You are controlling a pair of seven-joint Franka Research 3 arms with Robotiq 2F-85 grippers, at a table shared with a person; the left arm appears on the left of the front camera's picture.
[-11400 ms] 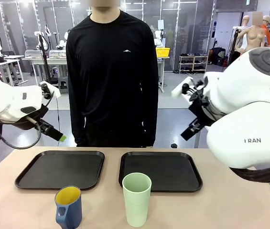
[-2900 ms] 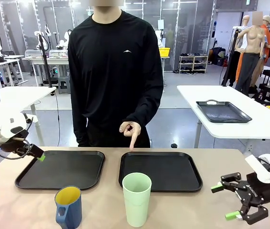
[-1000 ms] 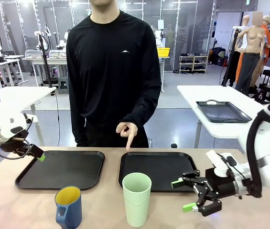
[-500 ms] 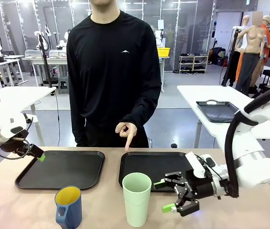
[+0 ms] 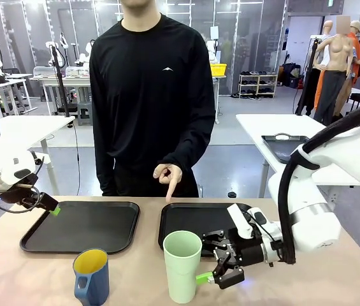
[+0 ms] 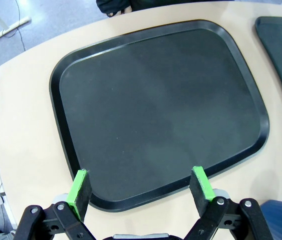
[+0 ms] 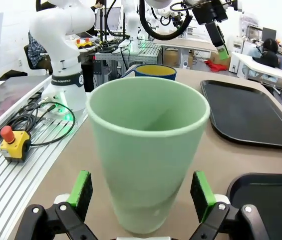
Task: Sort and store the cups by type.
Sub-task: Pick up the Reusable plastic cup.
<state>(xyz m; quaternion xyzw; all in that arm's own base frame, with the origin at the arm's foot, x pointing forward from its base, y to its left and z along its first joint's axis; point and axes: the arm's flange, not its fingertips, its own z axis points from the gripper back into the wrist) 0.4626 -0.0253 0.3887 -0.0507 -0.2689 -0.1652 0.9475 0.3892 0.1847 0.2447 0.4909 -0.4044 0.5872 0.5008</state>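
Right wrist view: we see the right gripper (image 7: 141, 190) spread wide and holding nothing. The pale mint-green tumbler (image 7: 148, 150) stands upright straight ahead of it, its lower body between the two green pads (image 7: 82, 187) with a gap on each side. The tumbler's long axis is vertical, crosswise to fingers reaching in level from the side, so we judge a plain squeeze comes next. The left gripper (image 6: 141, 186), also wide and empty, hangs well apart over a black tray (image 6: 155, 110), so the right arm is nearer.
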